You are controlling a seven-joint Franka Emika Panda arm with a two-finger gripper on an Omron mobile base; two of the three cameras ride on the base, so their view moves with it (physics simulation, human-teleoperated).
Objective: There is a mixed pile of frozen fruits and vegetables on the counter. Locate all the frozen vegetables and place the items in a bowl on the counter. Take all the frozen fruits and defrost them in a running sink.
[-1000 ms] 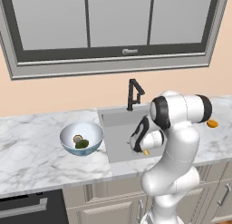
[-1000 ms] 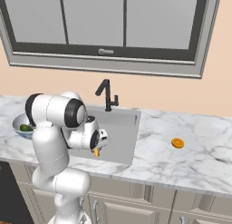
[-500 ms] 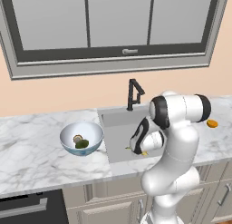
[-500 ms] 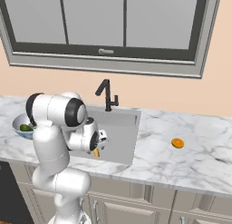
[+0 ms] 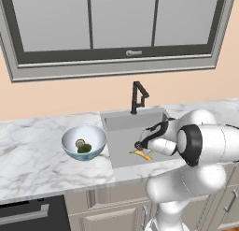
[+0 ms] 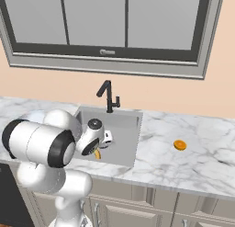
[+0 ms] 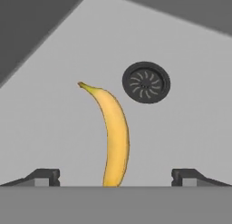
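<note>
The yellow banana (image 7: 116, 134) lies on the grey floor of the sink (image 5: 122, 123), close to the round dark drain (image 7: 146, 82). My gripper (image 7: 115, 177) hangs just above it, open, its fingertips (image 7: 43, 176) wide apart on either side of the fruit and not touching it. From the base, the gripper (image 5: 140, 146) is low in the basin over the banana (image 5: 141, 154). The pale bowl (image 5: 96, 137) on the counter (image 5: 32, 150) left of the sink holds the mushroom (image 5: 80, 143) and the dark green vegetable (image 5: 85, 149). The small orange fruit (image 6: 179, 144) rests on the counter right of the sink.
A tall black faucet (image 5: 137, 97) stands at the back of the basin under the window. The sink walls close in around the hand. Beige cabinets run below the worktop, and a dark appliance (image 5: 28, 216) sits at lower left.
The hand has shifted a little to the right and higher inside the basin, away from the banana, which now lies on the sink floor.
</note>
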